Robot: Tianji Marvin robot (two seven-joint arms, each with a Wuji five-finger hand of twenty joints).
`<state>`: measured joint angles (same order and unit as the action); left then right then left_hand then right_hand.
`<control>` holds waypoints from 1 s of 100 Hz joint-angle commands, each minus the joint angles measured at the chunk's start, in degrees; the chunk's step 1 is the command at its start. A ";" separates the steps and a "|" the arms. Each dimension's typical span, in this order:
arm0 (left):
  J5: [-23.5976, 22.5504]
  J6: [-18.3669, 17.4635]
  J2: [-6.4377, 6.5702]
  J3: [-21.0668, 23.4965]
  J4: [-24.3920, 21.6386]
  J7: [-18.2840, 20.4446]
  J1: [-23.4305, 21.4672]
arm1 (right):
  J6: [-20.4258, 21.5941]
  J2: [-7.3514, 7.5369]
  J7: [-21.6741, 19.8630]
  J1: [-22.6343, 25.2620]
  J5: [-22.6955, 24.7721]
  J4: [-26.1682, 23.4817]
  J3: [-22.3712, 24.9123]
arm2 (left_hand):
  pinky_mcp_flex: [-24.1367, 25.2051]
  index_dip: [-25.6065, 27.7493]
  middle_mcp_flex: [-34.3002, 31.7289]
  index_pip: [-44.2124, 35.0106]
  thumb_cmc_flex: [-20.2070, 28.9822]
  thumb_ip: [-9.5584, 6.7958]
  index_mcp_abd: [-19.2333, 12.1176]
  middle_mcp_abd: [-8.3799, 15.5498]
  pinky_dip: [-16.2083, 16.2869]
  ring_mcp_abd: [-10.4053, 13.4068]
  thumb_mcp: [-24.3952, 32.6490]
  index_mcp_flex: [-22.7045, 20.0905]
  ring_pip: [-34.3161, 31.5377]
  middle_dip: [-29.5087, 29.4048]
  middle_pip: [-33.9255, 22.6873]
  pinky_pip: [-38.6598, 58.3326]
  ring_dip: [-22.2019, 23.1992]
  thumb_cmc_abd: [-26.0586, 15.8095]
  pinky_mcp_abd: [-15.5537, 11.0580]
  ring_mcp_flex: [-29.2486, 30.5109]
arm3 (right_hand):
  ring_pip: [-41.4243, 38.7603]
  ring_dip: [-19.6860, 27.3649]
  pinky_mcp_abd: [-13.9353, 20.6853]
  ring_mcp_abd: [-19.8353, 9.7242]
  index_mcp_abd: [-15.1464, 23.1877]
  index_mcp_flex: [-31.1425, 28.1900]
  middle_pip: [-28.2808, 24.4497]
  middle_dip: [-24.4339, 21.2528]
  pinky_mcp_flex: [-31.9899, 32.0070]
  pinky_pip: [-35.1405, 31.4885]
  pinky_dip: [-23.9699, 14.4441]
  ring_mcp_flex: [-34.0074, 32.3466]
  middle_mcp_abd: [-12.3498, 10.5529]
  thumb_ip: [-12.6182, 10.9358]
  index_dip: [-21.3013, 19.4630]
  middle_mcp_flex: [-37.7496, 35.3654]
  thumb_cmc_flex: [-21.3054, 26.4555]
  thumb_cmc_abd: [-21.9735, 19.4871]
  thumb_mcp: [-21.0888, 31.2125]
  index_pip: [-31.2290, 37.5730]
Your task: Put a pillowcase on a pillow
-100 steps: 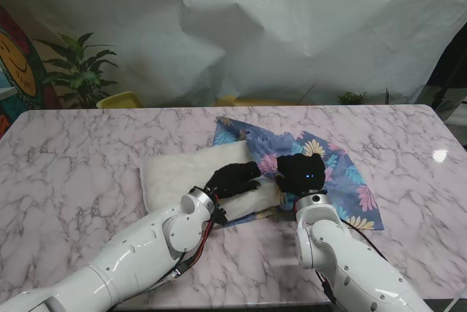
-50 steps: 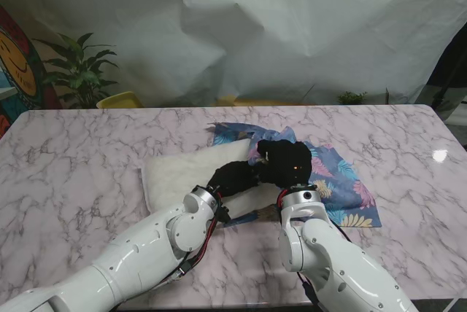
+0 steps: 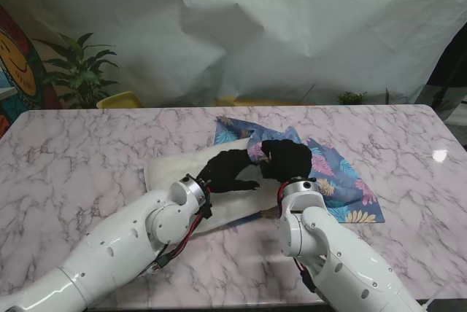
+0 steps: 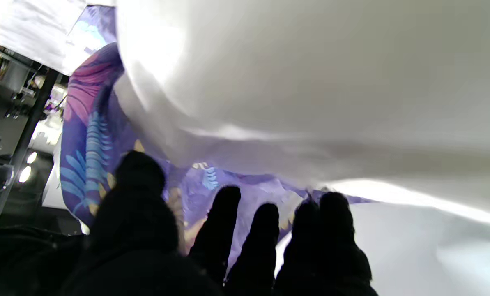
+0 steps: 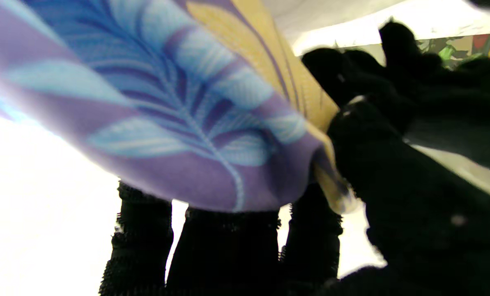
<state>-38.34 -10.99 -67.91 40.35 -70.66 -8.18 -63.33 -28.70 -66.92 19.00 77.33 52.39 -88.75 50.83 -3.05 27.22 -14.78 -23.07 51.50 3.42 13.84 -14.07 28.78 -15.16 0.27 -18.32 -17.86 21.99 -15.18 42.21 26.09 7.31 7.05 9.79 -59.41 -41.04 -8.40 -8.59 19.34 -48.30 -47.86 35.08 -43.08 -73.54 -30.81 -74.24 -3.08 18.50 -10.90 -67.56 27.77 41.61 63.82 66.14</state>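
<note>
Stand view shows the right hand [image 3: 286, 159] clamped on a bunched edge of the pillowcase [image 3: 332, 173], lifting that fold off the marble table [image 3: 87, 144]; the right wrist view confirms it, with the leaf-printed cloth [image 5: 179, 115] pinched between the black fingers [image 5: 224, 250] and thumb. Just beside that hand, the left hand [image 3: 228, 171] moves just over the white pillow [image 3: 179, 170], fingers spread and holding nothing; in the left wrist view its fingertips [image 4: 224, 205] reach toward the cloth [image 4: 88, 135] under the pillow's pale bulk [image 4: 310, 82]. Most of the pillowcase lies flat on the pillow's right side, touching it. A potted plant [image 3: 76, 71] stands well beyond the pillow, past the table's far left edge.
</note>
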 commanded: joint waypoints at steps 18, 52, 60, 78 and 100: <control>-2.24 0.96 5.86 9.92 -12.69 14.89 -5.41 | -1.07 -0.32 -0.83 -0.91 -1.40 1.89 0.52 | 7.41 -5.63 9.98 21.71 -15.64 -0.86 5.25 -4.80 -11.34 -3.05 -2.33 10.78 18.25 -12.10 16.07 -34.02 -14.06 -4.98 3.86 -9.74 | -2.37 -1.92 1.32 -3.61 1.69 -1.74 -2.55 0.77 -0.28 -0.28 0.49 -1.85 1.91 -0.63 -0.89 0.23 2.81 -1.06 3.94 2.05; -7.32 -1.61 9.83 19.80 -20.37 30.28 -12.89 | -0.78 -0.43 -0.77 -1.11 -2.27 2.69 0.76 | 7.32 -28.25 11.14 26.30 -22.46 0.29 6.03 -7.64 -23.17 -5.92 -3.06 10.46 19.84 -21.40 17.48 -43.75 -25.41 -3.25 9.27 -11.02 | -2.40 -1.82 1.26 -3.48 1.64 -1.87 -2.65 0.78 -0.24 -0.29 0.52 -1.85 1.93 -0.62 -1.02 0.22 2.85 -1.05 3.97 2.13; -7.47 -1.69 9.95 19.39 -19.02 30.28 -13.06 | -0.62 -0.43 -0.69 -1.12 -2.27 2.73 0.83 | 7.16 -28.31 11.16 26.19 -22.87 0.33 5.84 -7.96 -26.34 -6.34 -2.87 10.51 19.84 -21.41 17.47 -44.15 -25.42 -2.87 10.07 -11.07 | -2.41 -1.80 1.26 -3.42 1.82 -1.88 -2.64 0.78 -0.23 -0.28 0.53 -1.84 1.90 -0.62 -1.07 0.22 2.86 -1.00 4.03 2.11; -7.74 -1.99 9.42 15.92 -13.62 25.98 -11.40 | -0.19 -0.34 -0.67 -0.80 -2.09 2.39 1.03 | 7.52 -28.30 11.18 26.21 -22.08 0.41 5.41 -8.48 -27.54 -7.01 -2.88 10.51 19.86 -21.41 17.48 -44.18 -25.43 -1.06 11.78 -11.14 | -2.36 -1.73 1.26 -3.38 1.76 -1.98 -2.60 0.76 -0.07 -0.29 0.52 -1.82 1.92 -0.58 -1.08 0.12 2.89 -0.92 4.08 2.09; -5.53 -2.75 9.29 10.59 -8.26 25.39 -7.68 | -0.05 -0.34 -0.24 -0.11 -1.81 1.52 1.45 | 7.59 -28.30 11.18 26.22 -19.79 0.29 4.63 -8.28 -28.14 -7.43 -2.50 10.54 19.86 -21.41 17.47 -43.86 -25.44 1.40 13.68 -11.19 | -2.15 -1.60 1.12 -3.26 1.77 -2.02 -2.57 0.79 -0.01 -0.31 0.53 -1.81 1.98 -0.57 -1.13 0.16 2.96 -0.95 4.21 2.12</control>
<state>-44.07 -13.15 -58.23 51.97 -80.22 16.10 -71.70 -28.74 -67.12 18.54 76.80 50.49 -86.74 52.19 5.06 -0.73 -5.80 3.25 31.11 3.41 19.27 -22.51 1.83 -22.45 -1.96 -8.64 1.27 0.99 1.52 -0.54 0.71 6.98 17.98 0.61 -59.43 -41.05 -8.39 -8.61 19.33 -48.30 -48.02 35.08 -43.09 -73.54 -30.79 -74.25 -3.06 18.50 -10.90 -67.53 27.78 41.60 63.85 66.15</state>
